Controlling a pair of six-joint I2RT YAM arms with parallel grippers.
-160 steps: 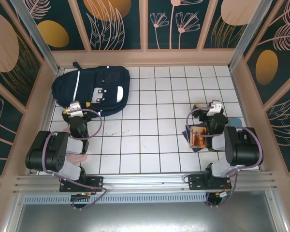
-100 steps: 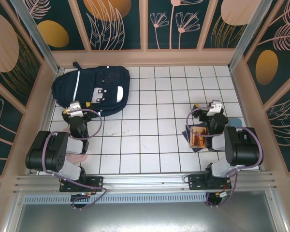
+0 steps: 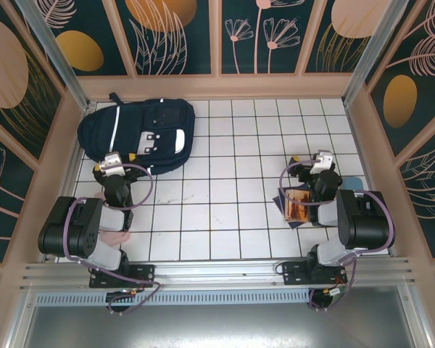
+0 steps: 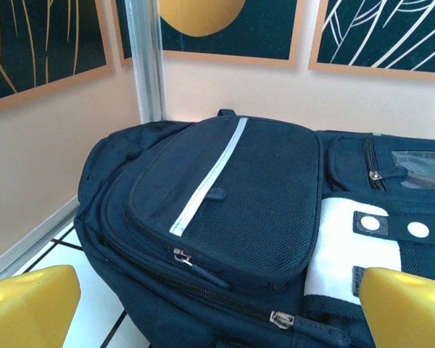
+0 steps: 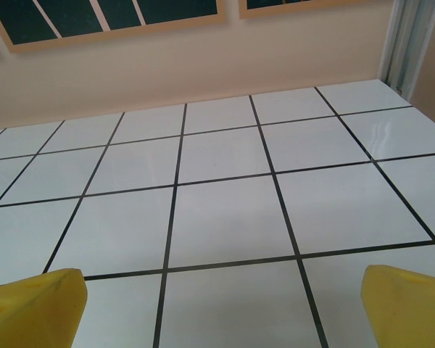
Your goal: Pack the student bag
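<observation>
**Both grippers wide open and empty, bag lying in the far-left corner**

Top external: the student bag (image 3: 136, 135) lies flat on the white tiled table (image 3: 232, 181), tucked into the far-left corner against the side wall (image 3: 58, 156). The left gripper (image 3: 114, 160) sits just at the bag's near edge, holding nothing. The right gripper (image 3: 322, 160) is well apart on the right side, over bare tiles. An orange-covered book (image 3: 297, 204) lies under the right arm, with a dark flat item just beside it. The tiles between the two arms are bare.

Left wrist: the left gripper (image 4: 219, 312) has its yellow fingertips (image 4: 29, 304) spread to both lower corners, nothing between them. The bag (image 4: 232, 210) lies close ahead, and here its white stripe (image 4: 206, 177), white patch (image 4: 348, 250) and closed zip pulls (image 4: 181, 255) are plain. A metal post (image 4: 146, 58) stands in the corner behind it.

Right wrist: the right gripper (image 5: 221, 308) is equally wide, gripping nothing. Its fingertips (image 5: 32, 304) frame bare tiles that run to the back wall (image 5: 188, 65).
</observation>
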